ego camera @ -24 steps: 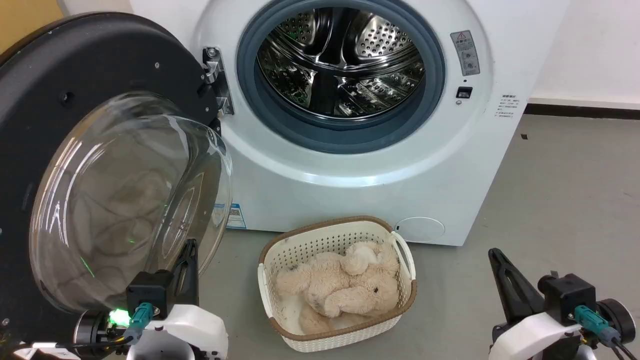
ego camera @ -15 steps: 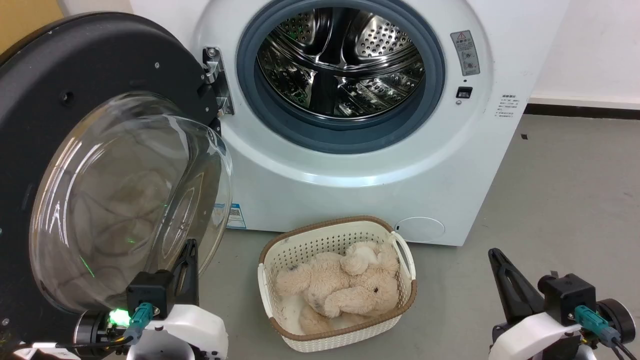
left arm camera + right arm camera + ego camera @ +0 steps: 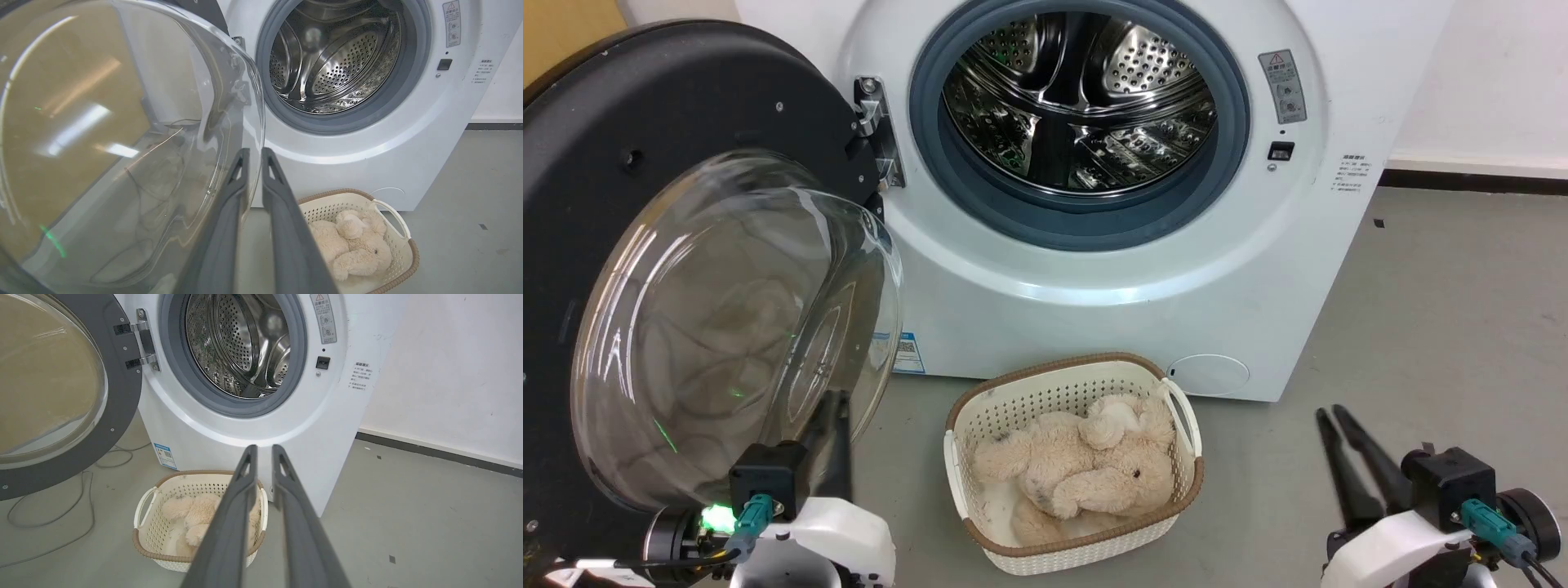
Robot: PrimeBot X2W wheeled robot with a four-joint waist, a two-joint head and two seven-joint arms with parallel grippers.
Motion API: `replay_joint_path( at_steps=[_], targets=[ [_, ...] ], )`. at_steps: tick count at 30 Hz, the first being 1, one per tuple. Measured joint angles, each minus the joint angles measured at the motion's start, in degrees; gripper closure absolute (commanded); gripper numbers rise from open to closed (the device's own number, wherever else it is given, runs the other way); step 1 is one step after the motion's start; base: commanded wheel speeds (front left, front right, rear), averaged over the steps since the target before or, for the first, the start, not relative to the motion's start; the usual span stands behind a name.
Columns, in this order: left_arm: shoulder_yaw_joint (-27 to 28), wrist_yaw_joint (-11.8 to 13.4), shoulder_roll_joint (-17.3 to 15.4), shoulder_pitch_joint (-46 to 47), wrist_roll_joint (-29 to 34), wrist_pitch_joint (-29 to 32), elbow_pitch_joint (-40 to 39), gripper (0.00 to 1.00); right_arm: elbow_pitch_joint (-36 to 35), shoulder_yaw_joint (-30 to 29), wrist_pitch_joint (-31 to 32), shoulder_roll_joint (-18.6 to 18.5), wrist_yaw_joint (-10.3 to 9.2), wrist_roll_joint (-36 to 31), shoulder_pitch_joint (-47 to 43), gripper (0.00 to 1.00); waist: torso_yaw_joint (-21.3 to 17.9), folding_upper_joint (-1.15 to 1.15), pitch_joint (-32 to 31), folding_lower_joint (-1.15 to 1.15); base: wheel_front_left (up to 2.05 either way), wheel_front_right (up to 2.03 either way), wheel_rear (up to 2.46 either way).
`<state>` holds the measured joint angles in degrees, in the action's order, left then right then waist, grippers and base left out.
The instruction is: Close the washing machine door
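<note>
The washing machine door stands swung wide open at the left. It is a glossy black round with a bulging clear glass bowl and hangs on a metal hinge. The white washing machine shows its steel drum inside the grey gasket. My left gripper points up just under the bowl's lower right edge, fingers narrowly parted. In the left wrist view the bowl's rim lines up above the gap of this gripper; contact cannot be told. My right gripper is low at the right, narrowly open and holding nothing.
A cream basket with a plush toy sits on the grey floor before the machine, between my arms. A cable lies on the floor under the open door. A white wall is at the right.
Both grippers have gone from shut to narrowly open; the right one's single dark wedge now shows as two separate fingers. The door, basket and arms have not moved.
</note>
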<state>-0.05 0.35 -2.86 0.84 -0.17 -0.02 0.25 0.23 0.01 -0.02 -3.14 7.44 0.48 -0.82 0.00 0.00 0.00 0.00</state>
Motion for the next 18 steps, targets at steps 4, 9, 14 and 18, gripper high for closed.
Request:
replay_joint_path(
  at_steps=[4, 9, 14, 18],
  targets=[
    [0.0, 0.0, 0.0, 0.0, 0.0, 0.0, 0.1, 0.00, 0.0, -0.1, -0.1, 0.0, 0.00, 0.1, 0.0, 0.00, 0.0, 0.00, 0.0, 0.00, 0.00, 0.00, 0.00],
    [-0.2, 0.6, 0.0, 0.0, 0.0, -0.6, 0.1, 0.00, 0.0, -0.4, -0.6, 0.0, 0.00, 0.8, 0.0, 0.00, 0.0, 0.00, 0.2, 0.00, 0.00, 0.00, 0.00],
    [-0.5, 0.8, 0.0, 0.1, 0.0, -1.1, -0.1, 0.00, 0.0, -0.9, -1.1, 0.0, 0.00, 1.6, 0.0, 0.00, 0.2, 0.00, 0.3, 0.00, 0.00, 0.00, 0.00],
    [-0.8, 1.1, 0.0, 0.2, 0.0, -1.6, -0.7, 0.76, 0.1, -1.3, -1.6, 0.0, 0.00, 2.2, 0.0, 0.00, 0.5, 0.00, 0.4, 0.00, 0.00, 0.00, 0.00]
  ],
)
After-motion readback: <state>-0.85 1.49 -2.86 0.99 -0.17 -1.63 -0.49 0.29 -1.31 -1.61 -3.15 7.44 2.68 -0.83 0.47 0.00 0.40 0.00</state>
